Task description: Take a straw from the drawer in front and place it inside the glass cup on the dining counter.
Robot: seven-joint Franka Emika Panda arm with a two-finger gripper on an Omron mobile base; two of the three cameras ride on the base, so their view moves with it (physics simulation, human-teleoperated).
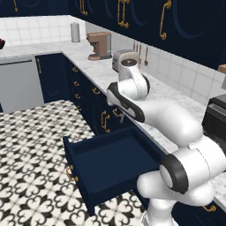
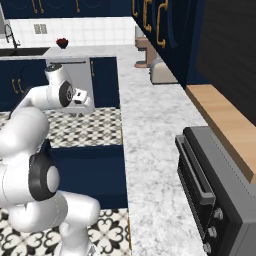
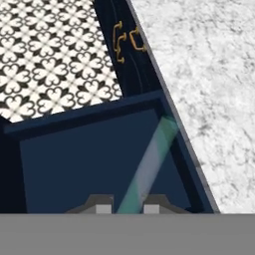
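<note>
**Straw held above open drawer — carry stage pending**

Straw (image 3: 149,164): slim, straight, pale whitish-blue stick, faintly translucent with a greenish tint at both ends. It runs from between the fingertips away toward the drawer's far corner. By the look of it, it is pinched in the gripper (image 3: 127,206), whose two dark tips sit close on either side of its near end.

Larger items first:

- Wall counter (image 3: 214,94): white-grey marbled top, flat and matt, lying beside the gripper along the drawer's edge.
- Floor (image 3: 55,64): black-and-white patterned tile, beyond the drawer.
- Drawer (image 1: 112,165): wide, shallow navy box, pulled fully open, directly under the gripper; smooth flat bottom, low walls, small brass handle (image 1: 70,173) on its front.
- Cabinet fronts (image 3: 127,45): navy, with curved brass pulls.

Step in hand, as judged: pick-up looks done and lifting clear is under way. Next move calls for keeping the thin stick firmly clamped while the base turns to find the dining counter and glass cup.
</note>
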